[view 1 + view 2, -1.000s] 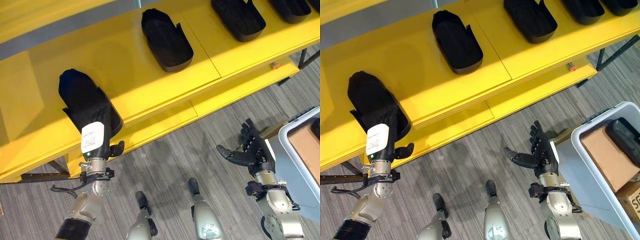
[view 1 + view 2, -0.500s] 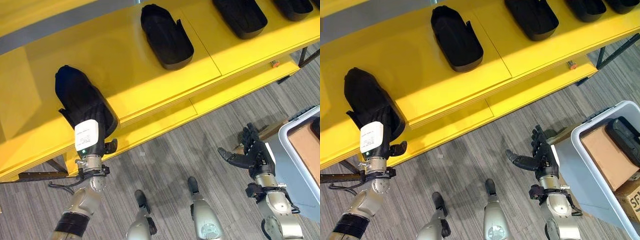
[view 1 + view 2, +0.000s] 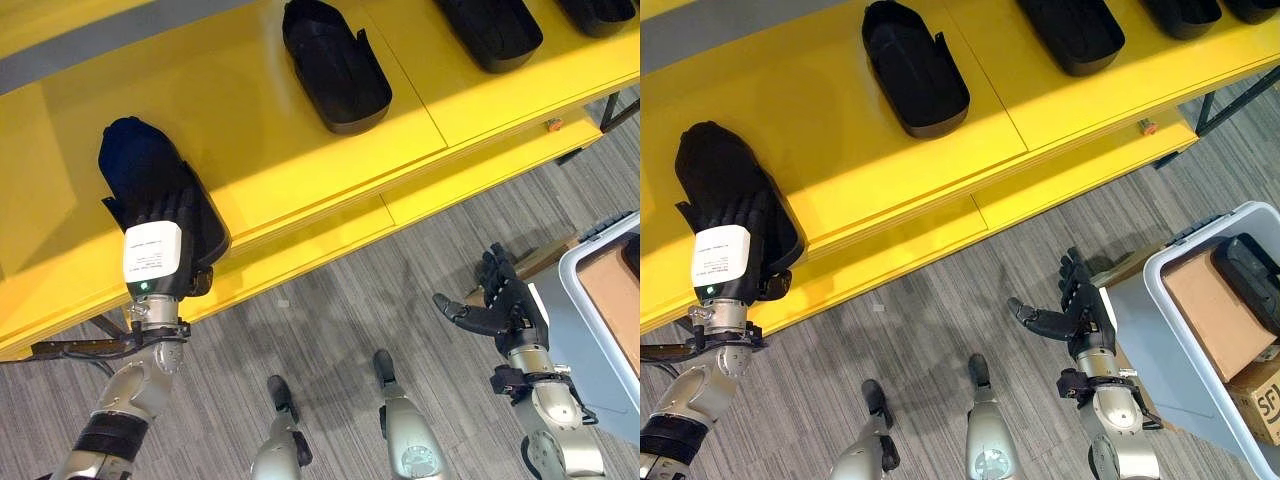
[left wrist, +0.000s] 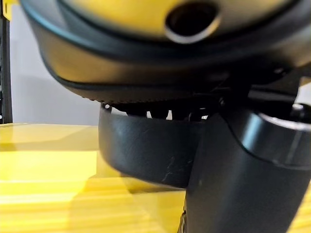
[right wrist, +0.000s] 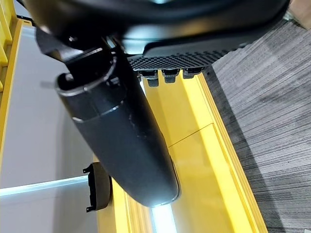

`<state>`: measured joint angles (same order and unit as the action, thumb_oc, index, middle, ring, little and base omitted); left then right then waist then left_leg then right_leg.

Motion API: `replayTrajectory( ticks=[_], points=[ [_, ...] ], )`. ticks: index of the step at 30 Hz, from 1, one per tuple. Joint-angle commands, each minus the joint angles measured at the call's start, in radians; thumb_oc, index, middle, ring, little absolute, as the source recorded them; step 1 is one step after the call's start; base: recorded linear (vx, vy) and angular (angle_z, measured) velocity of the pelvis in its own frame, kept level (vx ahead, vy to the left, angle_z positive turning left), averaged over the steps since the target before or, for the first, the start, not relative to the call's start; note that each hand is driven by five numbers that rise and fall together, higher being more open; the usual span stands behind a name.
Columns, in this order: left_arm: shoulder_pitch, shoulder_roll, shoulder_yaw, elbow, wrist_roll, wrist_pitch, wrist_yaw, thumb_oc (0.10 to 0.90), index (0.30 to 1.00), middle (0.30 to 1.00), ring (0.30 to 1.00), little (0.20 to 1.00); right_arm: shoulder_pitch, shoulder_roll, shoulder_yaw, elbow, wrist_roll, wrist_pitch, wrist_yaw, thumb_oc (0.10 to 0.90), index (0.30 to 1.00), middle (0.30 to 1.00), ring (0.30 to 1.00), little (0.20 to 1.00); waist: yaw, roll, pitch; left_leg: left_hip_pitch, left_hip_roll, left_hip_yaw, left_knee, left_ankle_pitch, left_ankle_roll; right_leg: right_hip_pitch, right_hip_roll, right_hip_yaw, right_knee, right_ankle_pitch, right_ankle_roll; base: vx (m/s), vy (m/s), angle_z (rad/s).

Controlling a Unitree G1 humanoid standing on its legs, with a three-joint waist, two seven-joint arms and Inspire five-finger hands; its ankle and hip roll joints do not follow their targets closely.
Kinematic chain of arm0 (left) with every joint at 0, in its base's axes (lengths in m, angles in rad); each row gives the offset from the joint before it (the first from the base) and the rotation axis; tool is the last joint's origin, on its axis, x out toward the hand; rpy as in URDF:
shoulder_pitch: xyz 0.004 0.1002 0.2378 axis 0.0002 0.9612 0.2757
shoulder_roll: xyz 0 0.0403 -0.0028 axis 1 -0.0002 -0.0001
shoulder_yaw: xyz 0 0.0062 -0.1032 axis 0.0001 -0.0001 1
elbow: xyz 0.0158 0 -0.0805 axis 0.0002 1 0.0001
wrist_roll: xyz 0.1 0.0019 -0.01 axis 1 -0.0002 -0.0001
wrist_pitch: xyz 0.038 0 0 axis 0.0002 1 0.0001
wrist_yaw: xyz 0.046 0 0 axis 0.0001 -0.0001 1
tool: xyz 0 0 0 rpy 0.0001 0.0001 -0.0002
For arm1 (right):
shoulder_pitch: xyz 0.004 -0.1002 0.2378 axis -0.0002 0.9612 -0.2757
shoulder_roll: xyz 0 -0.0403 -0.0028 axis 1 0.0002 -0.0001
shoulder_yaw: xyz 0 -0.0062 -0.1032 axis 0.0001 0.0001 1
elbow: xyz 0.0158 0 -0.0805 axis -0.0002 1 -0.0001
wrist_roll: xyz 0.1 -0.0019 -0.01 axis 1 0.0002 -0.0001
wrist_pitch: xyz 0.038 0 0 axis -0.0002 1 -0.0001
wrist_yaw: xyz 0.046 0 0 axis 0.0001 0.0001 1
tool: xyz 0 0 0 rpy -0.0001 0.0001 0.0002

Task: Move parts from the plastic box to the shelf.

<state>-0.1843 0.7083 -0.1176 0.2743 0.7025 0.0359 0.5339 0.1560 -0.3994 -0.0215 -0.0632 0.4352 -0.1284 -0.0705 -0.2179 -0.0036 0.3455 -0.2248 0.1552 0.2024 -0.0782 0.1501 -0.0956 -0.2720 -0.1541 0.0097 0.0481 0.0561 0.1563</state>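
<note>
Left hand point(image 3: 155, 262) fingers flat on matte black moulded part point(image 3: 150, 195), glossy yellow shelf point(image 3: 280, 130), right hand point(image 3: 505, 310) spread

Part at our left hand: we see a black moulded shell point(image 3: 150, 190), oblong with a rounded far end, lying flat near the front edge of the yellow shelf point(image 3: 300, 170), our left hand point(image 3: 160, 235) on its near end.
Second part: a matching black tray-like shell point(image 3: 335, 65), hollow side up, further along the shelf.
Further parts: more black shells point(image 3: 490, 30) along the shelf.
Plastic box: grey-walled point(image 3: 1160, 330), on the floor, a dark part point(image 3: 1250, 275) inside.
</note>
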Motion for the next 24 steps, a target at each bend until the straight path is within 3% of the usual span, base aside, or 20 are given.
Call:
replayTrajectory(
  ticks=[1,13,24],
  points=[
    [-0.128,0.167,0.081,-0.05,0.066,-0.008,0.054,0.9,1.0,1.0,1.0,1.0,0.013,-0.032,-0.077,-0.103,0.03,-0.116,0.011,0.9,1.0,1.0,1.0,1.0,-0.013,-0.019,-0.041,0.031,0.074,-0.039,0.149,-0.185,-0.025,-0.109,-0.036,0.055,0.13,-0.101,0.013,0.0,0.0,0.0],
    [-0.216,0.308,-0.002,-0.002,0.138,-0.024,-0.005,0.9,1.0,1.0,1.0,1.0,0.04,-0.049,-0.094,-0.105,0.035,-0.123,0.037,0.9,1.0,1.0,1.0,1.0,-0.023,-0.01,-0.049,0.013,0.067,-0.045,0.173,-0.197,-0.023,-0.113,-0.038,0.06,0.128,-0.098,0.018,0.0,0.0,0.0],
    [-0.25,0.359,-0.006,0.008,0.135,-0.029,-0.005,0.9,1.0,1.0,1.0,1.0,0.055,-0.052,-0.099,-0.114,0.035,-0.124,0.044,0.9,1.0,1.0,1.0,1.0,-0.026,-0.009,-0.055,0.005,0.065,-0.047,0.184,-0.203,-0.024,-0.115,-0.037,0.064,0.13,-0.101,0.018,0.0,0.0,0.0]
  ],
)
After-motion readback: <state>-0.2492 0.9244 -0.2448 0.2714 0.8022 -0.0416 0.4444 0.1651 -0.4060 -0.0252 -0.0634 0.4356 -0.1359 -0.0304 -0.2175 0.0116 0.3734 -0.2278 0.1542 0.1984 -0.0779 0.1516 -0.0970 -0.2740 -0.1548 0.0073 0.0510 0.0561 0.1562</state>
